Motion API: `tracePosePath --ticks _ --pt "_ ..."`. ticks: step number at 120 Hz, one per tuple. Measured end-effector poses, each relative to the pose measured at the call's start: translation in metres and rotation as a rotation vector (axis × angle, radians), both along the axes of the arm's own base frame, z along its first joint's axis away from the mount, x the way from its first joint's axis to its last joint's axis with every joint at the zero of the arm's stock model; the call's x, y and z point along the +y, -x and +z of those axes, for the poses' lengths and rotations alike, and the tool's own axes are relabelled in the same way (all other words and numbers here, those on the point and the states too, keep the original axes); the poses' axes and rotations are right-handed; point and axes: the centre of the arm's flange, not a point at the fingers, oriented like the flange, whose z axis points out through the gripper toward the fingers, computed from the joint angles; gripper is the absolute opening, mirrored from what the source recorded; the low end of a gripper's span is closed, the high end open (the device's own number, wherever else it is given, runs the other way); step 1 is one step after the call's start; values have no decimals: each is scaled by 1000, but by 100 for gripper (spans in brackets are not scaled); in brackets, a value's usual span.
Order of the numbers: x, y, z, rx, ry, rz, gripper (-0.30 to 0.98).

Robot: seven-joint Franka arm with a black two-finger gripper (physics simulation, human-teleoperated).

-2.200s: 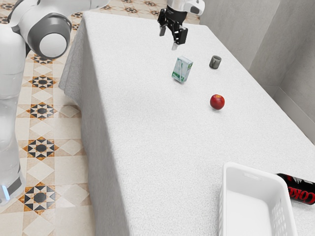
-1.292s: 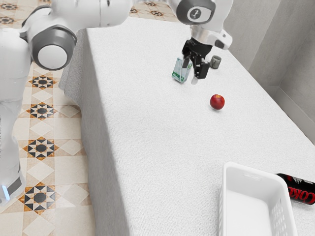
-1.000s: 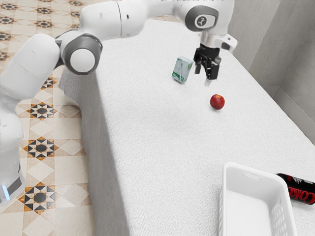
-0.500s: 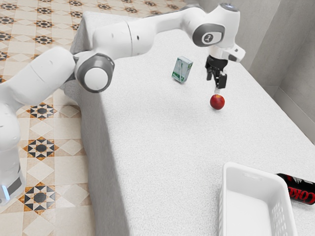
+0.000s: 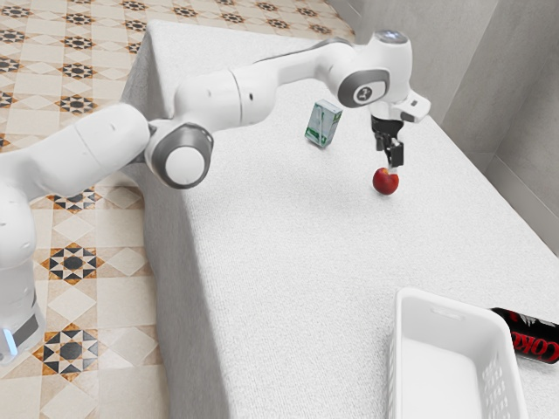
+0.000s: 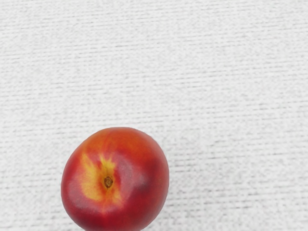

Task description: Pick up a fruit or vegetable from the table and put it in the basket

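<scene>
Well, the fruit (image 5: 384, 182) is on the table (image 5: 279, 244); end effector (image 5: 389, 163) just above.

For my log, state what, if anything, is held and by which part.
Nothing is held: the end effector is open at the top of the red fruit, which rests on the table.

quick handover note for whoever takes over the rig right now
Hand: open, just above the red fruit, not gripping it.
Fruit: on the table, outside the basket.
Basket: upright on the table, beside the soda can.
Done: hand is at the fruit; no grasp yet.
Left: grip, lift, carry to the basket, release.
</scene>
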Motion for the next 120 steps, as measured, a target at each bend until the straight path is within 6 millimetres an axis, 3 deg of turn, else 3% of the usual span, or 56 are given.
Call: tracePosePath --ticks 17,56,73,96,120 --pt "14 -6 -20 -12 -12 -3 69" --pt "33 -10 -26 -71 -23 -14 69" --pt "24 -14 -17 -132 -25 -39 69" --pt "22 -22 -35 -157 -22 -56 69" --pt "13 -26 -39 -182 -32 -75 69"
